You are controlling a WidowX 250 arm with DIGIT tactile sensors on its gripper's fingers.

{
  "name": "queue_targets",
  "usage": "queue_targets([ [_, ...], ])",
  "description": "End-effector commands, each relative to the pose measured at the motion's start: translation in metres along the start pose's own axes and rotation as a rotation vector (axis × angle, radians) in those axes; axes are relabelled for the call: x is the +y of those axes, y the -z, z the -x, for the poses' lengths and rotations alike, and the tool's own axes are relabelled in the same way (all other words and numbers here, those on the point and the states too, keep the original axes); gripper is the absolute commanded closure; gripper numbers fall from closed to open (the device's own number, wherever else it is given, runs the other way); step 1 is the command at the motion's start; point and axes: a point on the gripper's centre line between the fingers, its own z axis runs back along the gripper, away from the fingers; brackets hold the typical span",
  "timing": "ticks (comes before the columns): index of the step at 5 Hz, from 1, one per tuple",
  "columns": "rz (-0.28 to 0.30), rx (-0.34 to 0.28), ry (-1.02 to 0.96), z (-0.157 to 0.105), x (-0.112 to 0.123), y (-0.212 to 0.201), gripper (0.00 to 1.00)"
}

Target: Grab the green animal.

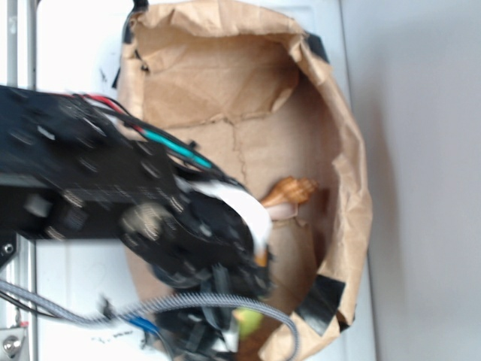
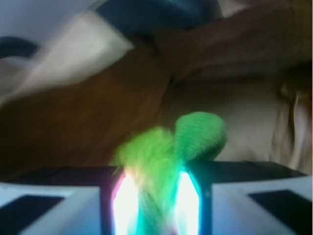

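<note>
Both views blurred; wrist view has overexposed glare.

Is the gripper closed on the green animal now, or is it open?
Shut on it. In the wrist view the green animal sits squeezed between the gripper fingers, both touching it. The exterior view hides the grasp.

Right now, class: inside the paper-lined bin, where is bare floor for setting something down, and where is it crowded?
Free: the bin floor at the far end, beyond the seashell. Crowded: the near end, where the arm and claw hold the green animal.
</note>
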Motion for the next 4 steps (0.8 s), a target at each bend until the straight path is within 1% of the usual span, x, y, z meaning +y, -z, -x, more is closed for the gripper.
queue_targets([
  [1, -0.098, -0.06, -0.081, -0.034, 0.02, -0.046, 1.0],
  [2, -0.222, -0.026, -0.224, -0.051, 0.031, -0.059, 1.0],
  [3, -0.318, -0.184, -0.379, -0.05, 0.053, -0.089, 1.0],
  [4, -0.387, -0.245, -0.335, -0.043, 0.057, -0.082, 1.0],
])
